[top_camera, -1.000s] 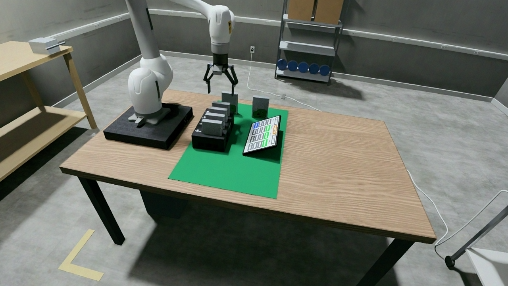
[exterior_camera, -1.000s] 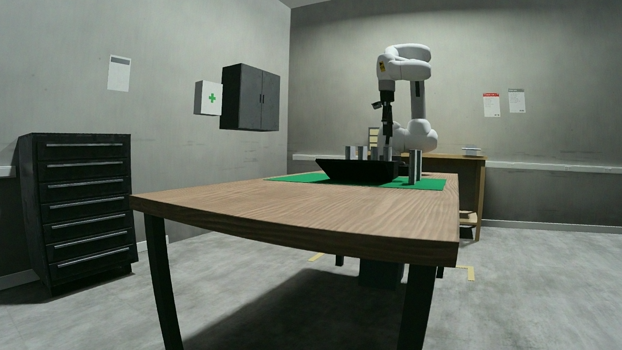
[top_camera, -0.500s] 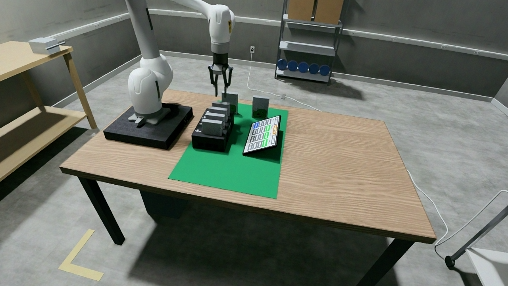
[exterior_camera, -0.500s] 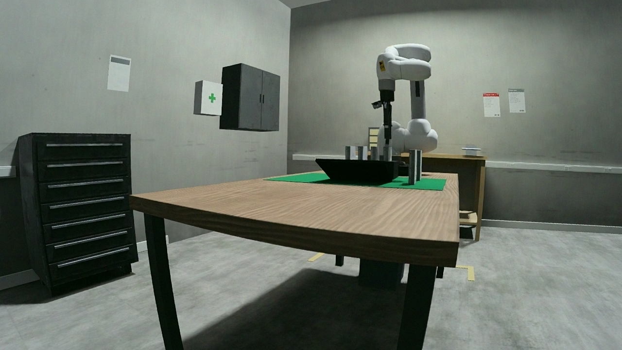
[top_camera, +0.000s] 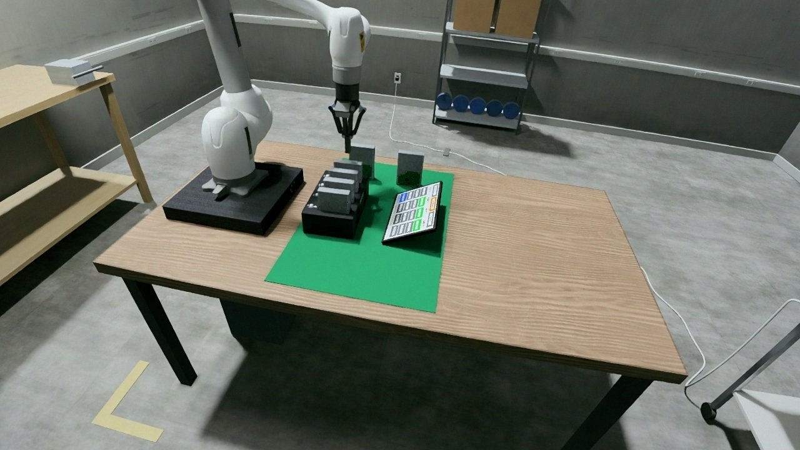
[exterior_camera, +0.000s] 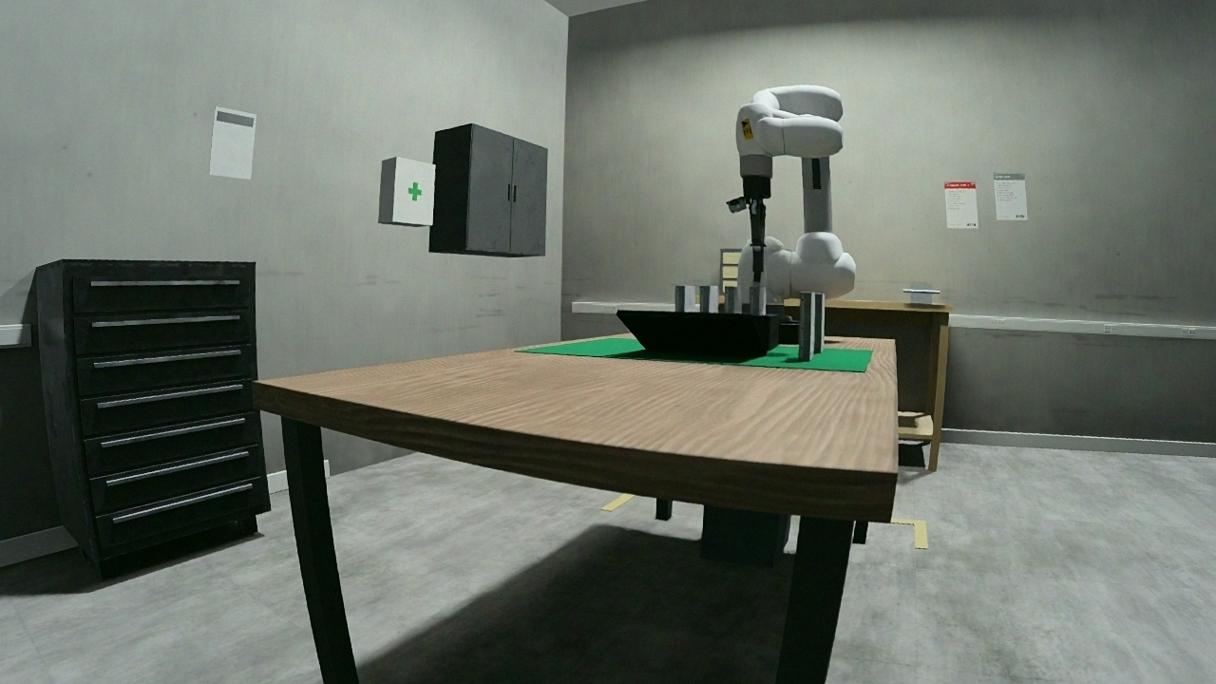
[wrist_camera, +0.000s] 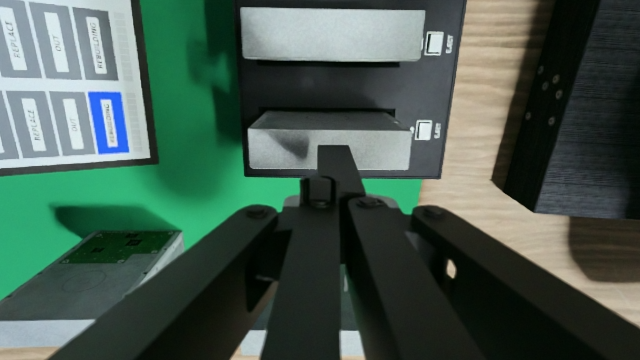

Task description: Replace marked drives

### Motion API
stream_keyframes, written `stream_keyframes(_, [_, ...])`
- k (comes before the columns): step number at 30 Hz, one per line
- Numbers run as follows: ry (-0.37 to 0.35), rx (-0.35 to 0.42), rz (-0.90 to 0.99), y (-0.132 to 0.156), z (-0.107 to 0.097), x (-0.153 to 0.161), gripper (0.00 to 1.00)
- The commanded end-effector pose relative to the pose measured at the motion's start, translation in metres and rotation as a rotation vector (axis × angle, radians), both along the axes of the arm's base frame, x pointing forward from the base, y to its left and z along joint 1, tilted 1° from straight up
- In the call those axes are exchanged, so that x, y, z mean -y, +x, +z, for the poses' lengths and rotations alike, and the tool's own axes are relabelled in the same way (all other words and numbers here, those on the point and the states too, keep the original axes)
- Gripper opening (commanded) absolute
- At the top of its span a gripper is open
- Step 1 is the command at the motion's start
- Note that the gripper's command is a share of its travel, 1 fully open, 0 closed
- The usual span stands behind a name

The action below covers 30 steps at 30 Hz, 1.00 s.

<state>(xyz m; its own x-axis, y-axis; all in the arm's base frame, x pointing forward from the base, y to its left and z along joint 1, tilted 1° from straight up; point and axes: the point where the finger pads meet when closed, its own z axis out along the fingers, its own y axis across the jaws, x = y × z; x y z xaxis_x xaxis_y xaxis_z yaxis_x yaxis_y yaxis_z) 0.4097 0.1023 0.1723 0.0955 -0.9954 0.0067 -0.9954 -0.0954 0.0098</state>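
Well, drives (top_camera: 334,200) (wrist_camera: 332,35) in the dock (top_camera: 330,222) (wrist_camera: 325,85).

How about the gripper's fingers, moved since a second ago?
Yes: inward. In the top view the gripper is now shut, its outlet-side finger farther from the wall outlet.
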Motion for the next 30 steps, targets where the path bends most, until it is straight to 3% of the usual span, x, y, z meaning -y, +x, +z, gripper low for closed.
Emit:
stream_keyframes(1, [0.001,0.001,0.000,0.000,0.000,0.000,0.10])
stream_keyframes(11, [0.001,0.001,0.012,0.003,0.002,0.000,0.10])
stream_keyframes(17, [0.003,-0.001,0.231,0.043,0.025,0.005,0.10])
stream_keyframes(19, [0.003,-0.001,0.231,0.043,0.025,0.005,0.10])
stream_keyframes(23, [0.005,-0.003,0.525,0.100,0.057,0.015,0.10])
stream_keyframes(30, [-0.013,0.004,0.860,0.180,0.101,0.039,0.10])
